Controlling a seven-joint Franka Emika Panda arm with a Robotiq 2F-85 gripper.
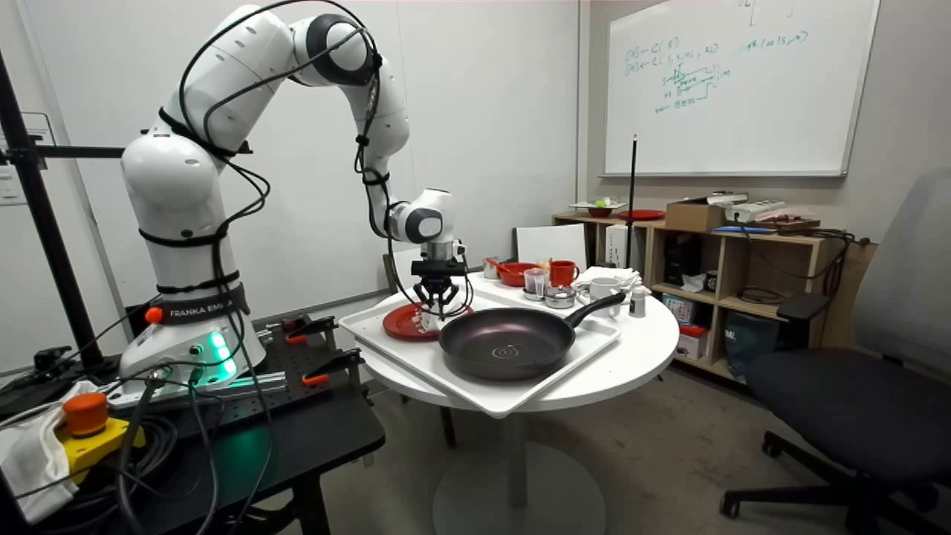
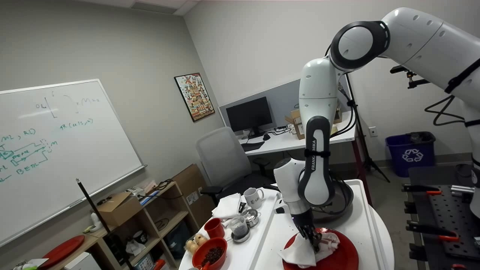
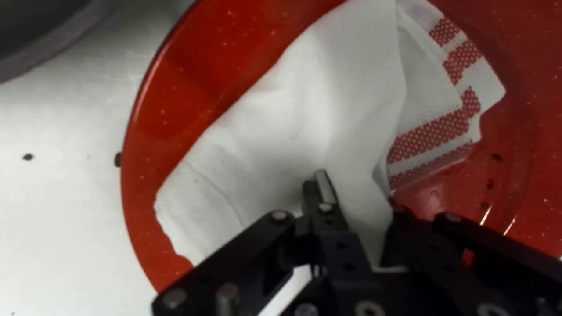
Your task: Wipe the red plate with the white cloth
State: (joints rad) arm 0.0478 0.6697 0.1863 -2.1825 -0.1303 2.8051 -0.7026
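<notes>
Plate (image 3: 206, 70): bright red, round, glossy, lying flat on the white tray (image 1: 468, 383) that sits on the round white counter (image 1: 646, 342). In the wrist view, fine pale specks over the red, a shallow well within a broad rim, two streaks of reflected light toward lower right. Small dark bits (image 3: 496, 156) on the plate beside the white cloth (image 3: 307, 114); one more against the plate's left edge, another on the tray.

Cloth bunched and folded over the middle of the plate, bare red showing on both sides of it. Mostly plain with soft creases; dotted red bands at its upper right end in that view.

Jaws point down over the plate, pinched together with a fold of the white cloth between them.

Frying pan (image 1: 505, 342), dark, just beside the plate on the same tray; a strip of bare tray separates them in the wrist view. Red bowl (image 1: 520, 280) and red mug (image 1: 562, 273) farther off, in both exterior views.
</notes>
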